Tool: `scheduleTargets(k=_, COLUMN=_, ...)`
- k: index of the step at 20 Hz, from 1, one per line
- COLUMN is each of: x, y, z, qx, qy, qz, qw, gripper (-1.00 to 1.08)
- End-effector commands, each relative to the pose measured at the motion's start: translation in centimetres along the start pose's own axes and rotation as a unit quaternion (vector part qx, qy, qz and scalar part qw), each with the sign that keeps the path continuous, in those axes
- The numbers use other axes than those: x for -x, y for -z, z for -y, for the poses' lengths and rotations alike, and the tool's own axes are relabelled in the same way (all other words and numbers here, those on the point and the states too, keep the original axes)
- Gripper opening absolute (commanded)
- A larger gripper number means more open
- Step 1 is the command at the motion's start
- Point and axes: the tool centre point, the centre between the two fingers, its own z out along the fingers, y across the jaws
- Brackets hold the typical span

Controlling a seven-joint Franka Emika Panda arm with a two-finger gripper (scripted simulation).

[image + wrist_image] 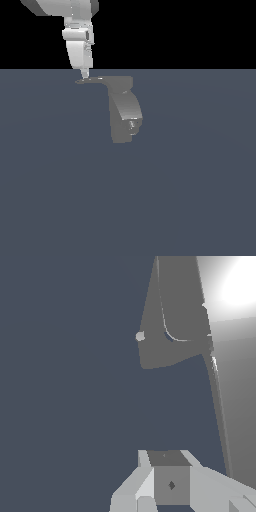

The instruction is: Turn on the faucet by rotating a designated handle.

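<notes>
In the exterior view's upper left, the white arm's pincer (85, 76) comes down with its tip at the free outer end of the thin, flat, tapering grey handle (92, 80). Whether the tip touches, and whether the pincer is spread or pressed together, I cannot tell. The handle's long axis runs level, rightward from the pincer to the top of the small matte grey blocky faucet (125, 112) at upper centre, whose thick spout curves downward.

Flat slate-blue floor (190, 190) filling the lower scene, plain black backdrop (175, 30) above — no visible furniture
</notes>
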Motion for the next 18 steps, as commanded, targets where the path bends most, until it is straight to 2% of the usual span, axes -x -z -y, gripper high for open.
scheduleTargets(k=1, x=0.0, y=0.0, z=-0.6, qx=0.0, qy=0.0, qz=0.0, qw=1.0, gripper=-1.0)
scheduleTargets(k=18, x=0.2, y=0.0, z=-4.7, qx=0.0, qy=0.0, qz=0.0, qw=1.0, gripper=-1.0)
